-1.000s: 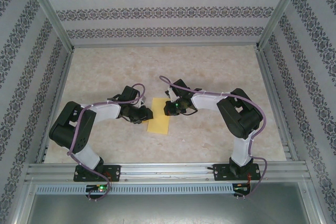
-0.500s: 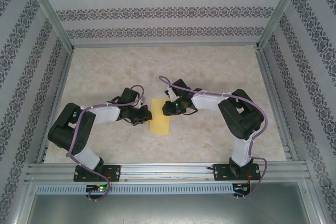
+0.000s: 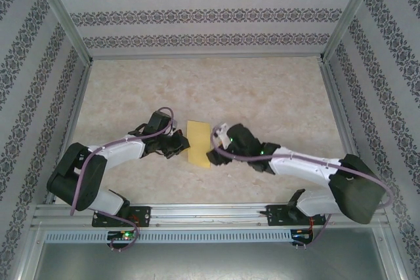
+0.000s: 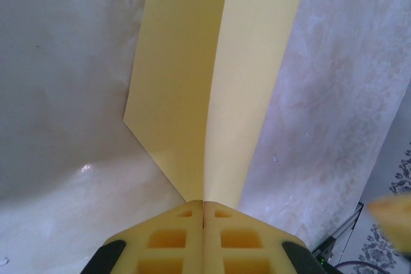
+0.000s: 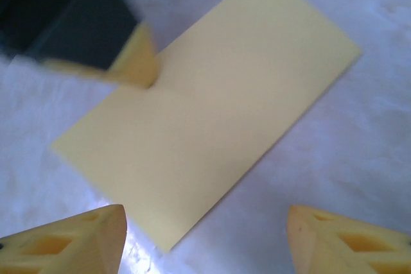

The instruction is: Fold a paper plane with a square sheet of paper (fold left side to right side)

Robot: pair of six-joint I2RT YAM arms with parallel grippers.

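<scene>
Pin paper (image 4: pixel 212 62) edge with closed left tool (image 4: pixel 203 213); lift wide-open, empty right tool (image 5: pixel 205 235) above paper, edges matched.

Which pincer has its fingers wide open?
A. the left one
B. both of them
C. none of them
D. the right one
D: the right pincer holds its fingers far apart above the yellow paper, while the left pincer is pinched shut on that paper.

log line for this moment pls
paper: rectangle, lying flat | left claw: shut, tip on paper edge | right claw: open over paper
</scene>
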